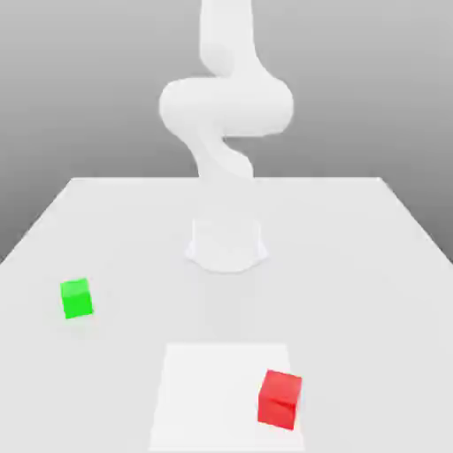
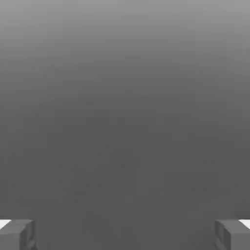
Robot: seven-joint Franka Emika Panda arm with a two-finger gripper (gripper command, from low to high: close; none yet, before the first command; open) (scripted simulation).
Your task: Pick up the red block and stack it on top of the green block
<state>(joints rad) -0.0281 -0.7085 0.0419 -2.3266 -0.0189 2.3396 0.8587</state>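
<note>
Fingers apart on gripper (image 2: 125,235); approach red block (image 1: 280,400) (near right, slightly turned) from above, align with its faces

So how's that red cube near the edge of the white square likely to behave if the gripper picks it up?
The matte red cube looks solid and stiff, so it probably won't squash. Its flat faces should give a decent grip. Sitting flat, it seems more apt to slide than roll if nudged.
</note>
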